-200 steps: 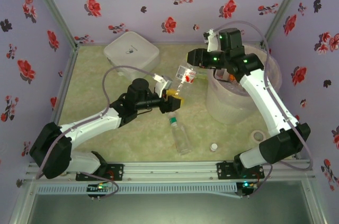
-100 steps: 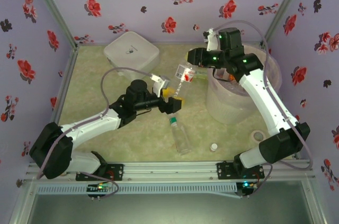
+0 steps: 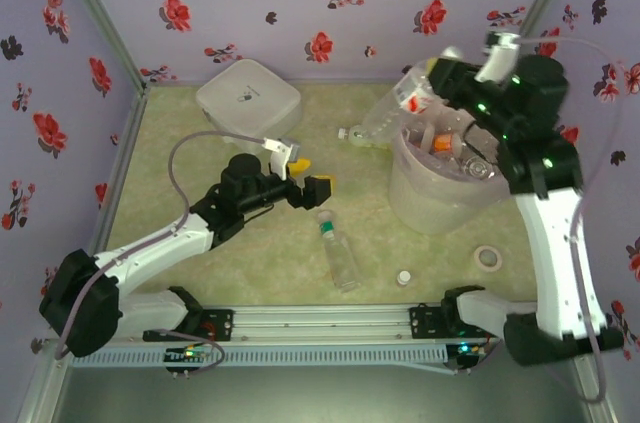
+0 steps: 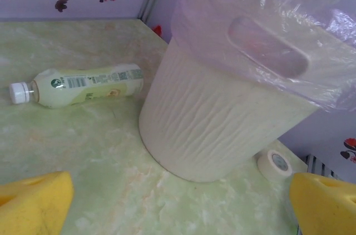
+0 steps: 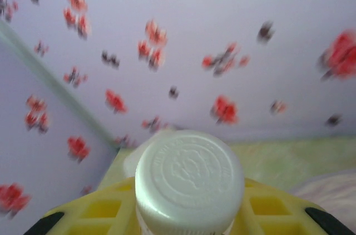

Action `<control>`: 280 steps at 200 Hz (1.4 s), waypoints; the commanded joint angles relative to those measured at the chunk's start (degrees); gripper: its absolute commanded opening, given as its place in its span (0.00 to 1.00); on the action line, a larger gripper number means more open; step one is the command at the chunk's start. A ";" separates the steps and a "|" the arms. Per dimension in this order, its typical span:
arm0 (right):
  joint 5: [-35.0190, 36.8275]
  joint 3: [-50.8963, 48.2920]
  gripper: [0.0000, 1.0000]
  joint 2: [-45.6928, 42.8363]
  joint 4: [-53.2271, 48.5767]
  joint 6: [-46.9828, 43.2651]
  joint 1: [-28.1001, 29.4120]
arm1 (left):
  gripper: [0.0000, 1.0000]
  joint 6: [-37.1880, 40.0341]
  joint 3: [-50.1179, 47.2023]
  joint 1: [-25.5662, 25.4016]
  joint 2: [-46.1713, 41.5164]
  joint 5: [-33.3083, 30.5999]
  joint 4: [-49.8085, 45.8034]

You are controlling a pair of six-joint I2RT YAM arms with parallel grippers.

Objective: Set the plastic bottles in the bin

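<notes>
No legible text anywhere. On lying bottle [image 4: 83,85], 9 o'clock of bin [image 4: 222,129]: white label [image 4: 103,79] carried round green logo plus fine print lines, too small to read. On raised bottle [image 3: 408,95]: cap [image 5: 189,176] bore embossed emblem ringed by lettering, blurred. On lidded box [image 3: 247,98], 10 o'clock of bin: small dark mark on lid, unreadable.

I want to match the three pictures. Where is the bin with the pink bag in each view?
Top external: the bin stands right of centre, bottles inside.
Left wrist: centre and right, upright, seen from the side.
Right wrist: blurred; a pale patch at the lower right may be its bag.
Shared landmark: the tape ring on the table beside the bin's base.
</notes>
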 commanded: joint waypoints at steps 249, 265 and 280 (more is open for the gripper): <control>-8.29 -19.32 0.56 1.72 -0.37 8.74 -25.98 | 1.00 -0.06 -2.47 1.32 -2.30 -3.90 -7.54; -4.40 -12.73 0.71 1.65 -7.85 4.14 -26.09 | 1.00 0.04 -2.31 1.52 -1.86 -3.90 -7.54; -0.93 -7.81 0.80 1.69 -12.90 0.24 -26.10 | 1.00 -0.12 -1.65 1.56 -1.15 -3.94 -7.67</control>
